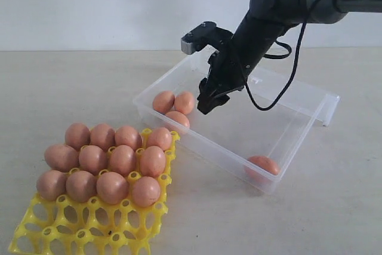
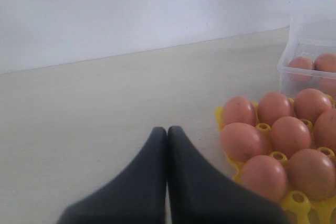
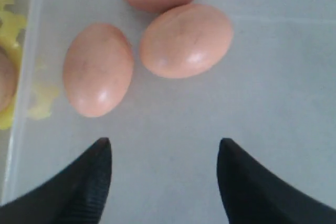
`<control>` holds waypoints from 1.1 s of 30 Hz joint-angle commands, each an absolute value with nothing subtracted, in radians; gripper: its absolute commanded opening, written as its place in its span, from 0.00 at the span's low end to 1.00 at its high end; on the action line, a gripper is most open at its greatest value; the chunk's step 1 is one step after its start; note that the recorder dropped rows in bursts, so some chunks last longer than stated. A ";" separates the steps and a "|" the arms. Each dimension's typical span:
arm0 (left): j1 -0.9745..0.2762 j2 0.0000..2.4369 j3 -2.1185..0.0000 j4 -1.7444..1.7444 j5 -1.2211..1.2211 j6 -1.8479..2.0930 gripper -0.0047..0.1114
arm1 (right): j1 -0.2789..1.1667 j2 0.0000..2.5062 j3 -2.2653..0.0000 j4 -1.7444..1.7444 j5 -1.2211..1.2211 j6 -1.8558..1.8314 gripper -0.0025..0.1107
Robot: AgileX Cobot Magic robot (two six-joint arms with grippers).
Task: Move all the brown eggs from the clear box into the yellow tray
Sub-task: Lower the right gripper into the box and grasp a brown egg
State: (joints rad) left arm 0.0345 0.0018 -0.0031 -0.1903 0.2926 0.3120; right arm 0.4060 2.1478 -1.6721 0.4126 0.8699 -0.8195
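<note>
Pale beige surface [image 1: 286,225] under a white wall [image 1: 89,4]: the yellow tray [image 1: 77,238] sits front left, with twelve brown eggs [image 1: 122,160] standing on end in its cups. Four more lie on their sides in the clear box [image 1: 250,126]. Three cluster in the corner nearest the tray. One lies alone in the near right corner, long axis along the front wall. Above the cluster the right fingers [image 3: 89,187] hang spread wide and empty; the left fingers [image 2: 147,182] are pressed together, holding nothing.

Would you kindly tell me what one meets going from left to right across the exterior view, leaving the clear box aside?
yellow tray → three eggs → right end effector → lone egg
</note>
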 commanded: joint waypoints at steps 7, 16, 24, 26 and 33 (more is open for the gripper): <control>0.026 0.000 0.000 -0.190 0.284 0.315 0.00 | 0.399 2.219 -1.680 0.512 0.600 -0.222 0.57; 0.026 0.000 0.000 -0.190 0.284 0.315 0.00 | 0.401 2.253 -1.680 0.757 0.566 -0.227 0.57; 0.026 0.000 0.000 -0.190 0.284 0.315 0.00 | 0.409 2.315 -1.680 0.784 0.576 -0.211 0.57; 0.026 0.000 0.000 -0.190 0.284 0.315 0.00 | 0.409 2.335 -1.680 0.789 0.551 -0.205 0.57; 0.026 0.000 0.000 -0.190 0.284 0.315 0.00 | 0.409 2.340 -1.680 0.852 0.545 -0.185 0.18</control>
State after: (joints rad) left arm 0.0345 0.0018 -0.0031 -0.1903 0.2926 0.3120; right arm 0.4079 2.3307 -1.6828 0.8539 0.5233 -0.1826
